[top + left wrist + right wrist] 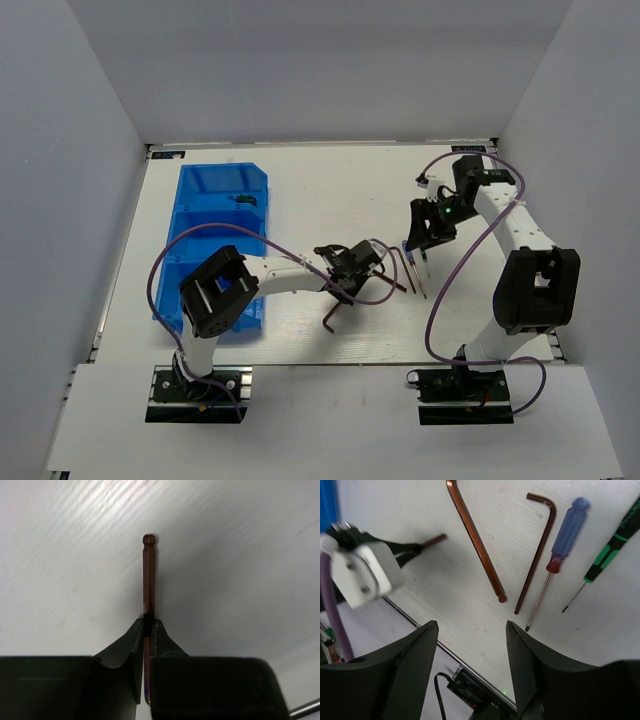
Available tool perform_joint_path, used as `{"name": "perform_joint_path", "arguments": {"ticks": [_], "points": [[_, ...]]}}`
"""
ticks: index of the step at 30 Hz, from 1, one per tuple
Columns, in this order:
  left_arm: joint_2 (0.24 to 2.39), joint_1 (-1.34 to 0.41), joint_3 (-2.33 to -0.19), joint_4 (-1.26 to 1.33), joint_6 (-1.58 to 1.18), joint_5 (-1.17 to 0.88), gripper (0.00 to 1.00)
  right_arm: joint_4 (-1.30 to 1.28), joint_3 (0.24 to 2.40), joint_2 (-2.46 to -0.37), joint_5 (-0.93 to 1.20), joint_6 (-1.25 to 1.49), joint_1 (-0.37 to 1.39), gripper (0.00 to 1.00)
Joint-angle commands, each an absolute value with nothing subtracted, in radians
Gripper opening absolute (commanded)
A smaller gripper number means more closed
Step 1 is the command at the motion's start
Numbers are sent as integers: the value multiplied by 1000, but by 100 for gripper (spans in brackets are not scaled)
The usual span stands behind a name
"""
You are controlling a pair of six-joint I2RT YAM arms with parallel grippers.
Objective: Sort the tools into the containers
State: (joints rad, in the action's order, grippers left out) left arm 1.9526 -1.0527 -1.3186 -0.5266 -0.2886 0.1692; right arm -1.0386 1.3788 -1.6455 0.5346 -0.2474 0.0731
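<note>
left claw clamps hex key, right of blue bin | right claw wide, empty | tip: lift clear, hold firm, release low inside one compartment

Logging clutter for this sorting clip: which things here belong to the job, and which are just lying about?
Job:
- held hex key in left gripper
- long hex key
- second hex key
- blue-handled screwdriver
- green-and-black screwdriver
- blue bin
- small dark-green item in its far compartment

Lying about:
- only the purple cables, which belong to the arms
</note>
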Motion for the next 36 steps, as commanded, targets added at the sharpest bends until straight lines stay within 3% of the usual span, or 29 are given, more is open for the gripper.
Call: {"name": "perform_joint_path", "arguments": {"ticks": [1, 5, 10, 20, 29, 31, 32, 33, 34, 36], "points": [[1818, -1020, -1255, -608, -383, 199, 0, -1043, 1329, -1615, 586, -337, 78, 63], [1666, -942, -1351, -649, -449, 337, 0, -993, 1258, -1578, 600, -402, 92, 65], [1578, -770, -1423, -745, -680, 492, 0, -973, 1243, -1585, 611, -434, 133, 59], [1451, -496, -1289, -677, -706, 630, 0, -1022, 1210, -1566, 771, -739, 224, 56], [1477, -356, -1252, -629, -591, 722, 0, -916, 1191, -1649, 547, -713, 307, 63], [1506, -336, -1282, -653, -600, 723, 6, -835, 1171, -1686, 354, -621, 351, 65], [1517, -327, -1295, -664, -600, 723, 13, -818, 1169, -1692, 325, -612, 362, 72], [1517, -318, -1307, -678, -612, 723, 23, -812, 1173, -1703, 280, -598, 371, 75], [1526, -318, -1318, -687, -612, 709, 43, -810, 1175, -1722, 273, -603, 385, 75], [1506, -318, -1306, -675, -612, 697, 55, -783, 1169, -1732, 258, -592, 405, 76]]}}
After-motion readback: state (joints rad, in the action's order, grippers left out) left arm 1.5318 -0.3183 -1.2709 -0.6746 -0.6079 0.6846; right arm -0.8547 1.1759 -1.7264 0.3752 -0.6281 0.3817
